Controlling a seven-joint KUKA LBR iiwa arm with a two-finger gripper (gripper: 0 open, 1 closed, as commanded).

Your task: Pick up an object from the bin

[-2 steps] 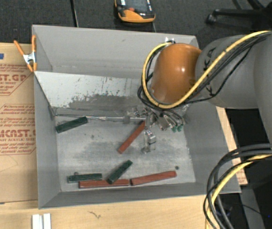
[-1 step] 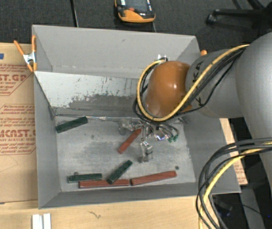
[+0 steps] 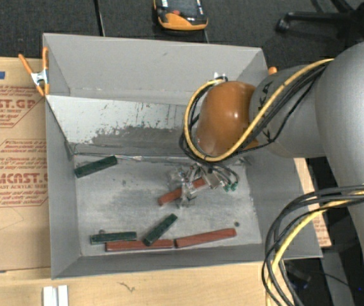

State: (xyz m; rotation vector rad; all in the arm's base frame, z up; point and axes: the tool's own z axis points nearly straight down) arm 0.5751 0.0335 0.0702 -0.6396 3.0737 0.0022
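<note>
The grey bin (image 3: 105, 196) holds 3 dark green sticks (image 3: 95, 166) and 3 red-brown sticks (image 3: 205, 237).

The end effector (image 3: 193, 185) is low in the grey bin (image 3: 105, 62), right of centre, just over a slanting red-brown stick (image 3: 167, 198). By the near wall lie 2 longer red-brown sticks (image 3: 205, 237) and 2 dark green sticks (image 3: 160, 229). A third green stick (image 3: 95, 166) lies at the left.
</note>
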